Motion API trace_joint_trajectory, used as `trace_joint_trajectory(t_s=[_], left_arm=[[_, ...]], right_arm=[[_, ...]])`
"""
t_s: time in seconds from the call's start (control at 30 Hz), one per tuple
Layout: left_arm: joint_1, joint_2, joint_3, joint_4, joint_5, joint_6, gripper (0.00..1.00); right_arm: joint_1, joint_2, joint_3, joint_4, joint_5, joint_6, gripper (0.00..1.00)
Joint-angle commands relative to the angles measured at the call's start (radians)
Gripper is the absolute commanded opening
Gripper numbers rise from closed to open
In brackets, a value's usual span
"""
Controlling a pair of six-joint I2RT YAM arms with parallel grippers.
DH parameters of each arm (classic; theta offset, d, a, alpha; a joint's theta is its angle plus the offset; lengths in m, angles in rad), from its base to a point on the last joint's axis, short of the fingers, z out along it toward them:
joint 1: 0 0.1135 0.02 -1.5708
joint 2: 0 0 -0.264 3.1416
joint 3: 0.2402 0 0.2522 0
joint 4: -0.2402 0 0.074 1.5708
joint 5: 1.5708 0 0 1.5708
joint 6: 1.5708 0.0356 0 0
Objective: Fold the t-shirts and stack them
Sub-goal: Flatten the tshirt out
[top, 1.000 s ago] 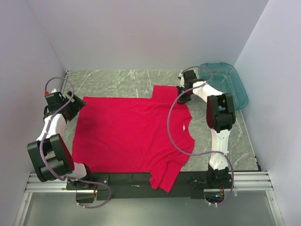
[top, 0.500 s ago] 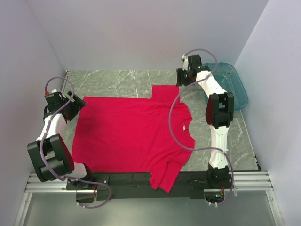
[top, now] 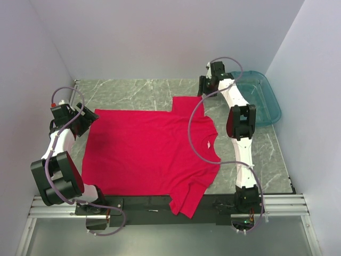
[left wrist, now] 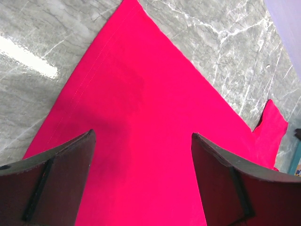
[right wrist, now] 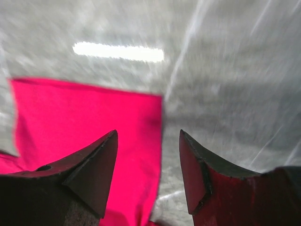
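A bright red t-shirt [top: 152, 149] lies spread flat on the grey marble table [top: 133, 93], neck to the right, with a small white label [top: 206, 142] at the collar. One sleeve [top: 184, 105] points to the far side, the other sleeve [top: 187, 200] hangs over the near edge. My left gripper [top: 88, 118] stands open over the shirt's far left hem corner; red cloth [left wrist: 141, 155] fills the space between its fingers [left wrist: 61, 179]. Open too, my right gripper [top: 202, 90] hovers above the far sleeve's edge [right wrist: 157, 141], holding nothing.
A teal plastic bin [top: 254, 96] sits at the far right of the table, just behind the right arm. Lavender walls close in the left, far and right sides. A black rail [top: 149, 202] runs along the near edge.
The right gripper has let go of the far sleeve, opened, and risen back toward the far wall. The sleeve now lies flat. The left arm has barely moved.
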Motion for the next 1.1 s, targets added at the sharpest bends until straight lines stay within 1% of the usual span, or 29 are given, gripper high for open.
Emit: trace_joint_trajectory(t_s=[0.0, 0.2, 0.23, 0.27, 0.3, 0.33, 0.37, 0.43, 0.53, 0.6, 0.73, 0.83, 0.9, 0.93, 1.0, 1.03, 1.07], left_arm=[[0.000, -0.003, 0.002, 0.036, 0.021, 0.006, 0.88], [-0.002, 0.000, 0.000, 0.037, 0.027, 0.004, 0.88], [-0.002, 0.003, 0.002, 0.039, 0.029, 0.004, 0.88], [-0.004, 0.003, 0.003, 0.039, 0.029, 0.004, 0.87], [-0.002, 0.004, 0.002, 0.040, 0.030, 0.004, 0.87], [-0.002, 0.004, 0.002, 0.040, 0.030, 0.004, 0.87], [-0.005, 0.003, 0.002, 0.042, 0.030, 0.004, 0.87], [-0.007, 0.004, 0.003, 0.036, 0.027, 0.008, 0.87], [-0.008, 0.003, 0.002, 0.034, 0.026, 0.009, 0.87], [-0.010, 0.003, 0.003, 0.033, 0.023, 0.012, 0.87], [-0.013, 0.006, 0.005, 0.030, 0.021, 0.014, 0.87], [-0.013, 0.009, 0.006, 0.031, 0.023, 0.012, 0.87], [-0.011, 0.011, 0.008, 0.033, 0.023, 0.014, 0.87], [-0.013, 0.011, 0.008, 0.031, 0.024, 0.014, 0.87], [-0.013, 0.011, 0.006, 0.033, 0.026, 0.012, 0.87], [-0.013, 0.014, 0.008, 0.031, 0.026, 0.014, 0.87], [-0.013, 0.012, 0.008, 0.031, 0.027, 0.014, 0.86]], right_arm=[[-0.003, 0.025, 0.130, -0.021, -0.002, -0.003, 0.61], [-0.003, 0.047, 0.166, -0.097, -0.007, -0.109, 0.59], [0.006, 0.052, 0.169, -0.117, -0.008, -0.194, 0.59], [0.015, 0.050, 0.164, -0.124, 0.059, -0.224, 0.60], [0.033, 0.050, 0.141, -0.130, 0.091, -0.259, 0.61], [0.043, 0.050, 0.133, -0.136, 0.113, -0.328, 0.63], [0.052, 0.049, 0.123, -0.124, 0.178, -0.347, 0.64], [0.064, 0.047, 0.104, -0.112, 0.193, -0.370, 0.64], [0.069, 0.070, 0.150, -0.121, 0.173, -0.361, 0.63], [0.073, 0.079, 0.144, -0.107, 0.182, -0.359, 0.61], [0.084, 0.101, 0.150, -0.111, 0.205, -0.356, 0.57], [0.083, 0.105, 0.130, -0.105, 0.237, -0.370, 0.55], [0.080, 0.116, 0.142, -0.121, 0.230, -0.378, 0.54], [0.080, 0.118, 0.147, -0.124, 0.219, -0.382, 0.47], [0.080, 0.119, 0.147, -0.134, 0.210, -0.388, 0.40], [0.080, 0.119, 0.146, -0.138, 0.210, -0.393, 0.26], [0.080, 0.113, 0.135, -0.147, 0.188, -0.398, 0.09]])
